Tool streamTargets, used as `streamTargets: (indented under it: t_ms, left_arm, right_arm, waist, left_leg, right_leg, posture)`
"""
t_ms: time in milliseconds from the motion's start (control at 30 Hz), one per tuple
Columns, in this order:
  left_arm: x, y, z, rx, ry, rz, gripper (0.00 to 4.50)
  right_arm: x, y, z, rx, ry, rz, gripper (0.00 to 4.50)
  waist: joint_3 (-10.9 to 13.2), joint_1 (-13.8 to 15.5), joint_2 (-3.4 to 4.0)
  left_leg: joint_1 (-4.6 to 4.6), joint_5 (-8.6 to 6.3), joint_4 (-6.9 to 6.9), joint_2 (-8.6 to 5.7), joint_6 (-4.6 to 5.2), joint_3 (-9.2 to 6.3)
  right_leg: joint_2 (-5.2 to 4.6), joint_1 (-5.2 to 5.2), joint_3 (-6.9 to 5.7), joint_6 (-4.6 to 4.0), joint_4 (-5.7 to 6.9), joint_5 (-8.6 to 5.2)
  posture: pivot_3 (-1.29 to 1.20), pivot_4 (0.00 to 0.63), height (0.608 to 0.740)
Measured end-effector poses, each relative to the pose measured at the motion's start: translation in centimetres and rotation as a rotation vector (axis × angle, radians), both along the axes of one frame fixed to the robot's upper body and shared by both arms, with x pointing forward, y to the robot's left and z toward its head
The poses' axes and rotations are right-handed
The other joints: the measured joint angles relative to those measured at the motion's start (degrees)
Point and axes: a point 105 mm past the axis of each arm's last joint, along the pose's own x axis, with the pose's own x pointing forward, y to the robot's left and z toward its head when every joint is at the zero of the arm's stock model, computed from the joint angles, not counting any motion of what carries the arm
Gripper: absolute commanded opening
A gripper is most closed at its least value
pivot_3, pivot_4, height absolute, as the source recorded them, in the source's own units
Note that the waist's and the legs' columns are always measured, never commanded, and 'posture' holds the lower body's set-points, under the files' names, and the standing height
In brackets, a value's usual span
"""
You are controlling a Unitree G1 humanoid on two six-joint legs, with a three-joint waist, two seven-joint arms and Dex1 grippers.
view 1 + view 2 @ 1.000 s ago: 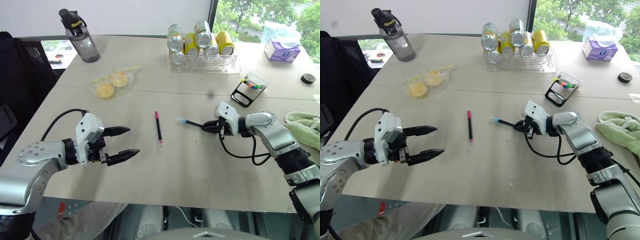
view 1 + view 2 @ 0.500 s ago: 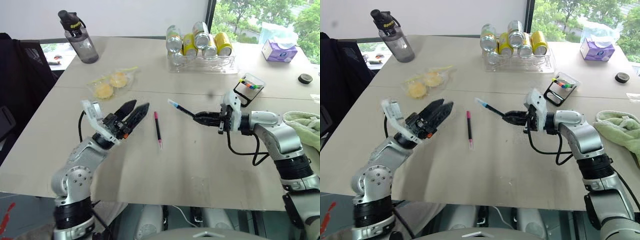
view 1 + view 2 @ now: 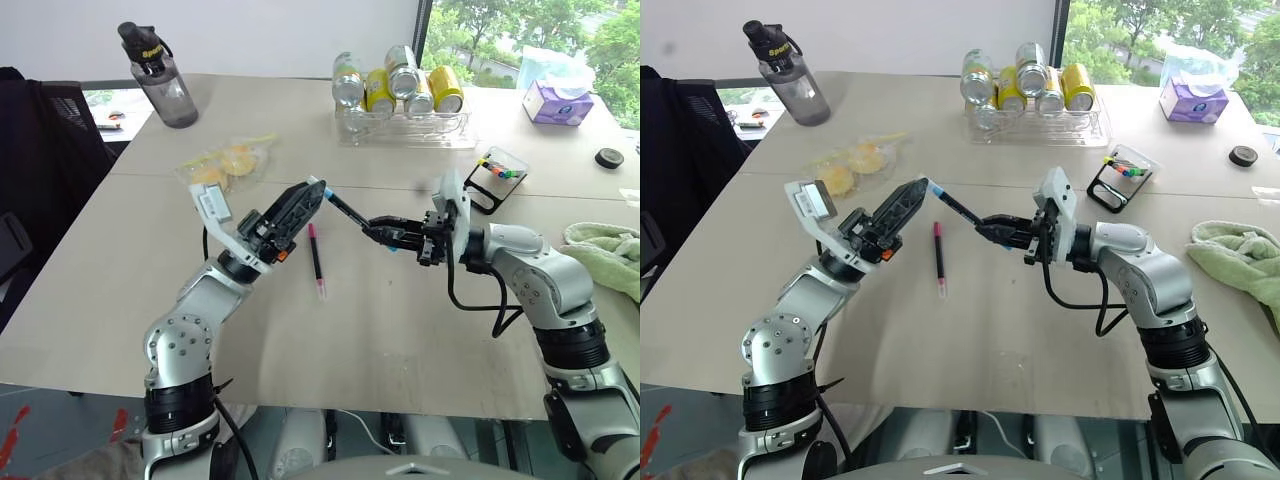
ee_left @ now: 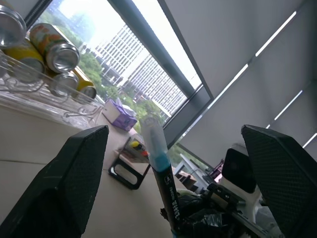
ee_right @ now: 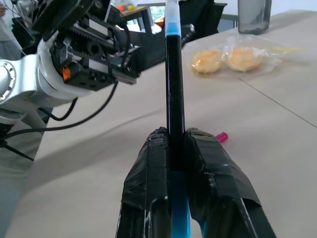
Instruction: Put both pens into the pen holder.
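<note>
My right gripper point(image 3: 376, 229) is shut on the blue-ended pen point(image 3: 345, 209), holding it above the table with its light blue cap pointing up and to the left. My left gripper point(image 3: 312, 192) is raised to that cap, open; in the left wrist view the cap point(image 4: 153, 134) stands between its two wide-spread fingers point(image 4: 74, 178), touching neither. The pink-ended pen point(image 3: 316, 258) lies flat on the table below and between the arms. The pen holder point(image 3: 497, 178), with coloured markers in it, stands on the table behind my right wrist.
A clear tray of drink cans point(image 3: 405, 128) stands at the back. A water bottle point(image 3: 160, 85) is at the back left and a bag of pastries point(image 3: 225, 165) lies nearer. On the right are a tissue box point(image 3: 563, 100) and a green towel point(image 3: 610, 258).
My left arm swung up and to the right, rolling its open gripper round to the pen's cap. My right gripper lifted the blue-ended pen and carried it left.
</note>
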Motion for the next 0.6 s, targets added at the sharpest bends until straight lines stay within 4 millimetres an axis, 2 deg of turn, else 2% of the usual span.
streamTargets:
  t_ms: [33,267,300,400,433,567,600]
  left_arm:
    - [0.1,0.0,0.0,0.001,0.003,-0.003,3.65]
    - [0.4,-0.4,0.5,0.012,-0.018,-0.046,0.37]
    - [0.3,-0.6,0.6,0.009,-0.027,-0.063,0.06]
    - [0.2,-0.7,0.6,0.016,-0.031,-0.076,0.06]
    - [0.2,-0.9,0.5,0.027,-0.032,-0.084,0.0]
    - [0.2,-1.0,0.6,0.144,-0.071,-0.098,0.0]
    - [0.1,-1.1,0.9,0.187,-0.099,-0.11,0.0]
  right_arm:
    - [-0.2,0.1,0.2,0.006,-0.007,0.008,0.0]
    - [-0.7,0.4,0.4,0.021,-0.01,0.018,0.0]
    - [-0.7,0.4,0.3,0.021,-0.007,0.018,0.0]
    - [-0.8,0.3,0.2,0.011,0.002,0.019,0.0]
    - [-0.8,0.2,0.0,-0.003,0.008,0.02,1.01]
    - [-1.3,0.0,-1.2,-0.103,0.056,0.033,2.7]
    - [-1.2,-0.1,-1.3,-0.128,0.065,0.031,2.7]
  waist:
    - [0.0,0.0,0.0]
    - [0.0,0.05,0.0]
    - [0.0,0.03,0.0]
    - [0.0,-0.01,0.0]
    - [0.0,0.0,0.0]
    - [0.0,0.0,0.01]
    - [0.01,0.0,0.01]
  left_leg:
    - [0.0,0.0,0.0,0.0,0.0,0.0]
    - [-0.02,0.0,0.0,-0.01,0.0,-0.01]
    - [-0.02,0.0,0.0,0.0,0.0,0.0]
    - [-0.01,0.0,0.0,0.0,0.0,-0.01]
    - [-0.01,0.0,0.0,0.0,0.0,-0.01]
    - [-0.02,0.0,0.0,0.0,0.0,-0.02]
    - [-0.02,0.0,0.0,0.0,0.0,-0.01]
  right_leg:
    - [0.0,0.0,0.0,0.0,0.0,0.0]
    - [0.0,0.0,-0.01,0.0,-0.04,0.0]
    - [0.0,0.01,-0.01,0.0,-0.04,0.0]
    - [0.0,0.01,-0.01,0.0,-0.04,0.0]
    - [0.0,0.0,-0.01,0.0,-0.03,0.0]
    - [0.02,0.0,-0.02,0.0,-0.04,-0.01]
    - [0.02,0.0,-0.01,0.0,-0.04,-0.01]
  posture:
    - [0.0,0.15,0.74]
    - [0.0,0.15,0.74]
    - [0.0,0.15,0.74]
    - [0.0,0.15,0.74]
    - [0.0,0.15,0.74]
    - [0.0,0.15,0.74]
    - [0.0,0.15,0.74]
